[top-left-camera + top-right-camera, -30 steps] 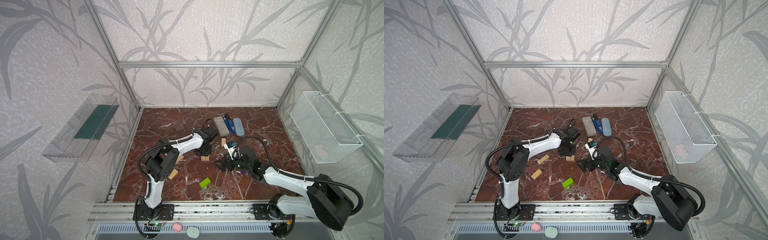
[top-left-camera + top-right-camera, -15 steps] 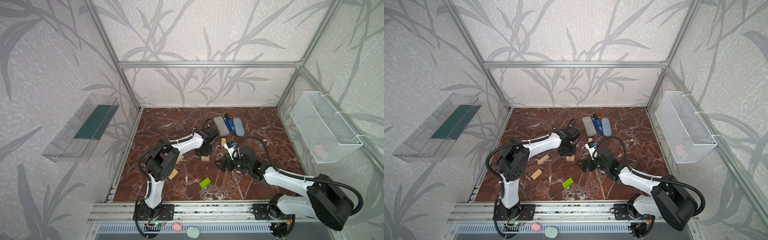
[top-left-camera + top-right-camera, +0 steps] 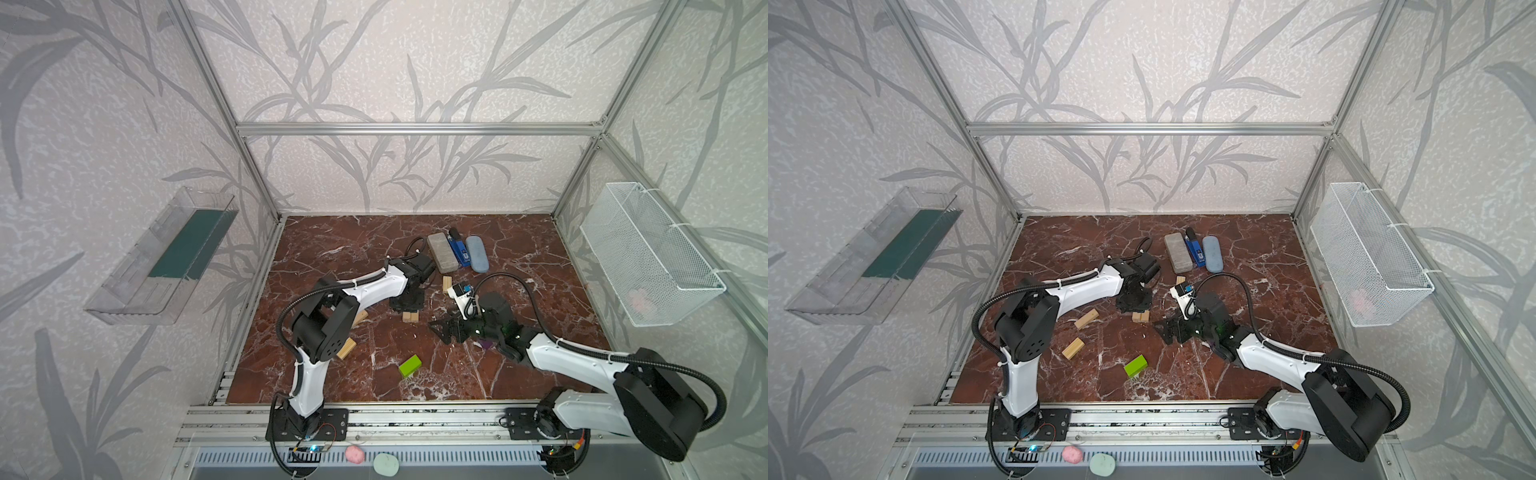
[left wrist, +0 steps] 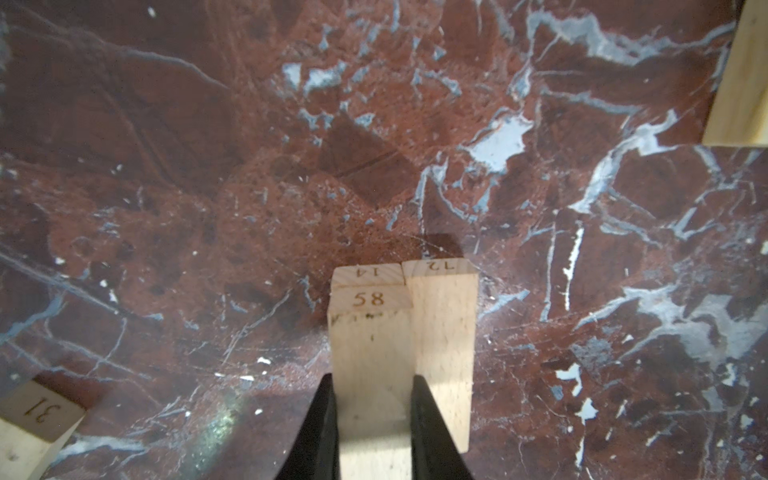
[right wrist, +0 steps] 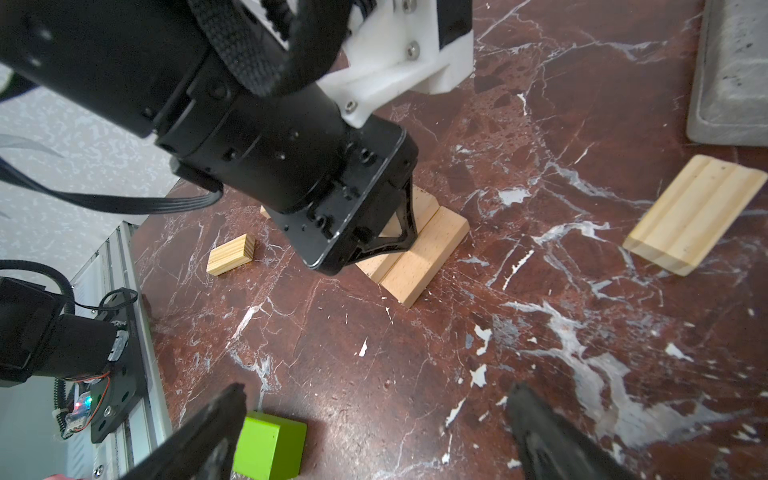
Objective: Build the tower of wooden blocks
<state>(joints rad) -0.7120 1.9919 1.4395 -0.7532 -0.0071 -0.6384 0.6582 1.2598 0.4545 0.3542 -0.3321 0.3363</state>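
Observation:
My left gripper (image 4: pixel 372 386) is shut on a pale wood block marked 58 (image 4: pixel 370 353). That block lies on top of block 14 (image 4: pixel 368 272), right beside block 72 (image 4: pixel 444 332); this low stack (image 3: pixel 410 317) is the tower, mid-floor. My right gripper (image 5: pixel 374 399) hangs open over bare floor to the right of the stack (image 5: pixel 415 262). The lime-green block (image 5: pixel 270 446) lies by one of its fingers. The purple block (image 3: pixel 485 344) peeks out under the right arm. Loose wood blocks (image 3: pixel 1073 348) (image 3: pixel 1086 319) lie on the left.
A grey slab (image 3: pixel 439 252), a blue object (image 3: pixel 458 249) and a blue-grey case (image 3: pixel 476 253) lie at the back. More planks (image 5: pixel 696 214) rest in front of the slab. A wire basket (image 3: pixel 648 257) hangs on the right wall, a clear tray (image 3: pixel 166 253) on the left.

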